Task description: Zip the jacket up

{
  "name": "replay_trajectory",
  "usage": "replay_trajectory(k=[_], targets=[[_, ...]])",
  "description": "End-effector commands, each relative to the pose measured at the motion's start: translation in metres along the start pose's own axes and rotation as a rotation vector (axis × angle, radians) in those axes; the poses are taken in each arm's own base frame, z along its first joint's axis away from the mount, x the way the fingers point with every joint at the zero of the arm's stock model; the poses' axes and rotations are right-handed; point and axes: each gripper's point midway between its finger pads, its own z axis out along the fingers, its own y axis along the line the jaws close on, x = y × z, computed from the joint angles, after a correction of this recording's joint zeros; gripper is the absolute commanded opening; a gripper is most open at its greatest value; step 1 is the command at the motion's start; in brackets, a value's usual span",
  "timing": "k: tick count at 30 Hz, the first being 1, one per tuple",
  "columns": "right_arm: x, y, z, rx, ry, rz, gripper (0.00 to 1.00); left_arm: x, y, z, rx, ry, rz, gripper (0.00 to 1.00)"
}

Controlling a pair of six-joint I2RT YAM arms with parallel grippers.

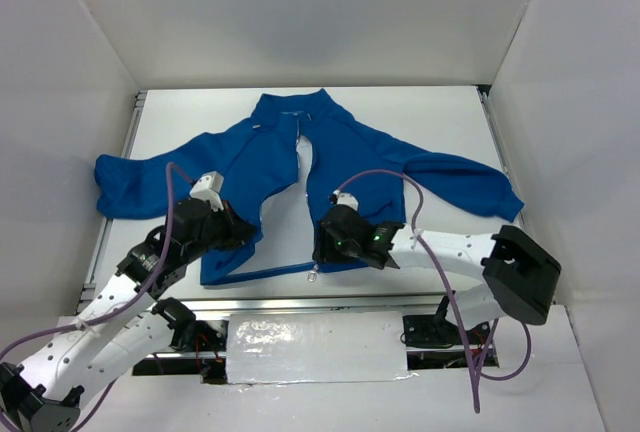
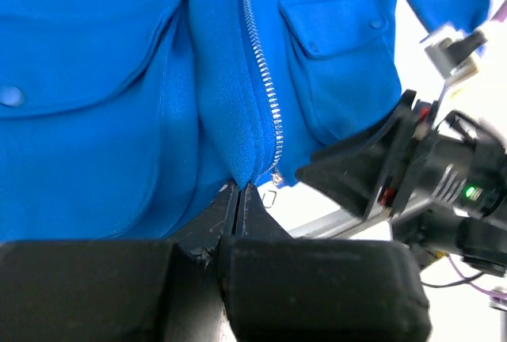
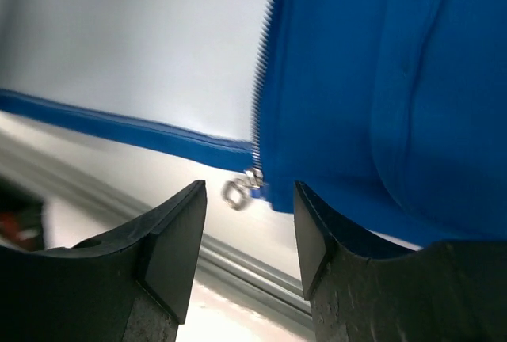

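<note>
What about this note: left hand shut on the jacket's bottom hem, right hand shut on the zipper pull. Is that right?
Not quite. The right hand is open, not shut on the zipper pull: the right wrist view shows its fingers apart with the pull hanging free between them. The left hand is shut on the bottom hem of the jacket, as noted.

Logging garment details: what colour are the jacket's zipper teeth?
Pale silvery-white zipper teeth against the blue jacket; clearest in the left wrist view.

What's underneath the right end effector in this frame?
The hem corner of the jacket and its small metal zipper pull lie below the right end effector, between its open fingers. Fabric directly beneath its body is hidden in the top view.
</note>
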Motion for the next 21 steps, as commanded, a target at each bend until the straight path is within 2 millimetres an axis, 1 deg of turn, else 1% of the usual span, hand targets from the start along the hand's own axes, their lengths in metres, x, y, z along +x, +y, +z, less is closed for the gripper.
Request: replay_trajectory(k=[1,3,7,11,16,21], targets=[[0.006,-0.037,-0.006,0.263,0.002,-0.105,0.55,-0.014,0.003,-0.007,-0.058,-0.016,0.081,0.0],[0.009,-0.036,-0.003,0.288,0.01,-0.127,0.55,-0.013,0.0,-0.007,-0.047,0.002,0.09,0.0],[0.007,-0.029,0.001,0.309,0.015,-0.159,0.55,-0.008,-0.002,-0.005,-0.013,0.012,0.096,0.0],[0.013,-0.031,0.008,0.344,0.047,-0.192,0.54,-0.004,-0.001,-0.005,-0.006,0.022,0.103,0.0],[0.018,-0.029,0.011,0.316,0.063,-0.194,0.53,-0.002,-0.003,-0.005,0.008,0.019,0.106,0.0],[0.023,-0.018,0.012,0.285,0.076,-0.197,0.53,-0.002,-0.001,-0.003,0.001,0.026,0.108,0.0]])
